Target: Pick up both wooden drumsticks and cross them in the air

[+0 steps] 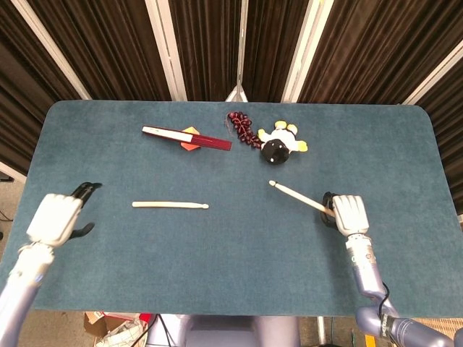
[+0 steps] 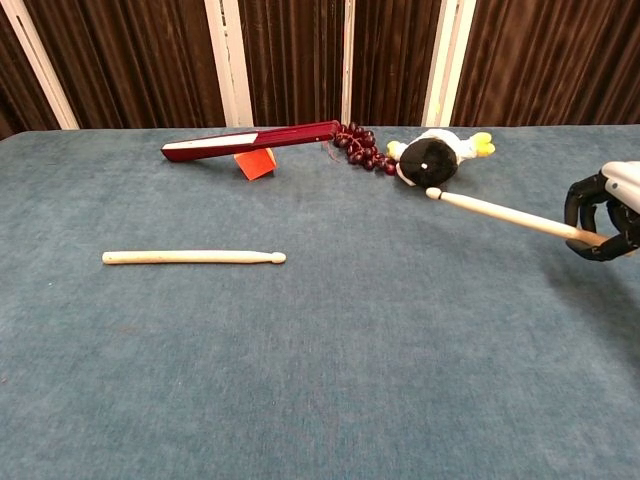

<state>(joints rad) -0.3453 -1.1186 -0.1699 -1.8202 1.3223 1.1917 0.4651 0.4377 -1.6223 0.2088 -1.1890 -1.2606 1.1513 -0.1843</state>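
Observation:
One wooden drumstick lies flat on the blue table, left of centre, tip pointing right. My left hand hovers over the table to the left of it, apart from it, holding nothing; the chest view does not show this hand. My right hand grips the butt of the second drumstick. That stick is lifted off the table and slants up to the left, its tip near the plush toy.
At the back of the table lie a dark red and white closed fan on an orange block, a bunch of dark red grapes and a black, white and yellow plush toy.

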